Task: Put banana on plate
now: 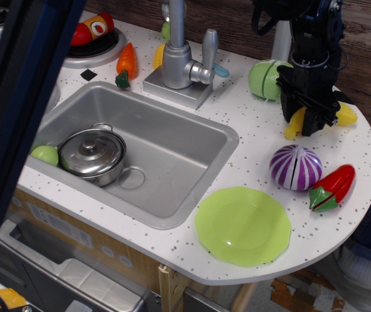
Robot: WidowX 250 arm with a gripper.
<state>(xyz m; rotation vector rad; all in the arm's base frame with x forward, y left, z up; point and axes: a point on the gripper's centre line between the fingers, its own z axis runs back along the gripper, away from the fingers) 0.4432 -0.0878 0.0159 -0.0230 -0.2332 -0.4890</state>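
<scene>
The yellow banana (346, 115) lies on the white speckled counter at the far right. Only its two ends show, one on each side of my gripper. My black gripper (308, 120) is down over the banana's middle, with a finger on either side of it. The gap between the fingers is hidden, so I cannot tell if they are pressed on it. The light green plate (243, 225) sits empty near the counter's front edge, well in front of the gripper.
A purple onion (295, 167) and a red pepper (332, 187) lie between banana and plate. A green round toy (265, 78) sits left of the gripper. The sink (172, 162) holds a pot (92, 155). The tap (179, 52) and a carrot (125, 64) stand behind it. A dark blue bar (23, 104) blocks the left.
</scene>
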